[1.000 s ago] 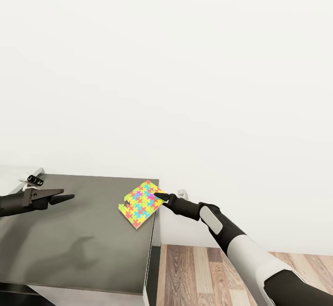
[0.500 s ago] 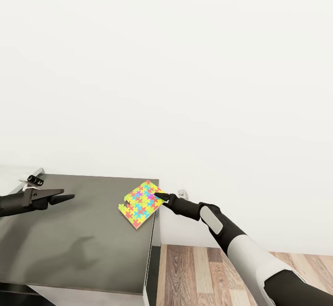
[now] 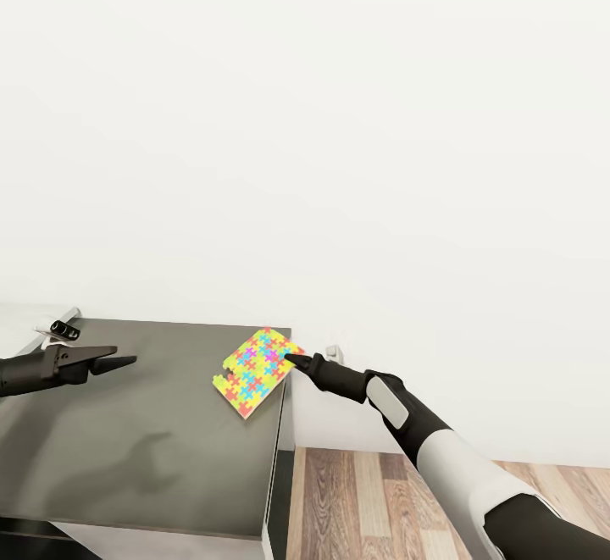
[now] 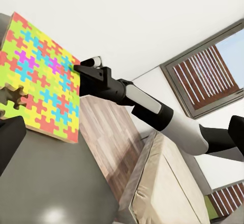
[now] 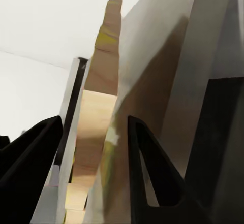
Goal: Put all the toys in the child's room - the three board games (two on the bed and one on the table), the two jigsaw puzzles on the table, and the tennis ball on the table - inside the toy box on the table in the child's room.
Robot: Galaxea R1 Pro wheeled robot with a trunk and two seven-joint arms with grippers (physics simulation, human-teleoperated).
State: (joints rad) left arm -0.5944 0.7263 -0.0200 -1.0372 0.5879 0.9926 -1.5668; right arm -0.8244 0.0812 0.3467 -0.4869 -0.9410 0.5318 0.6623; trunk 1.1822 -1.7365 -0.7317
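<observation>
One jigsaw puzzle (image 3: 254, 371), a thin square of yellow, pink, blue and green pieces, lies at the right edge of a dark grey desk top (image 3: 144, 433). My right gripper (image 3: 292, 360) is open around the puzzle's right corner, reaching in from beyond the desk edge. In the right wrist view the puzzle's tan edge (image 5: 99, 107) runs between the two black fingers (image 5: 152, 183). The left wrist view shows the puzzle (image 4: 40, 82) with the right gripper (image 4: 76, 67) at its corner. My left gripper (image 3: 123, 357) hovers open over the desk's left side, holding nothing. Toy box, board games and tennis ball are out of view.
A white wall stands right behind the desk. Wood plank floor (image 3: 373, 501) lies to the right of the desk. A small black-and-white object (image 3: 59, 329) sits at the desk's far left corner beside a pale surface (image 3: 17, 323). The beige bed (image 4: 168, 183) and a window (image 4: 208, 76) show in the left wrist view.
The puzzle has shifted slightly left and tilted, moved by the right gripper at its corner. The left arm has not moved.
</observation>
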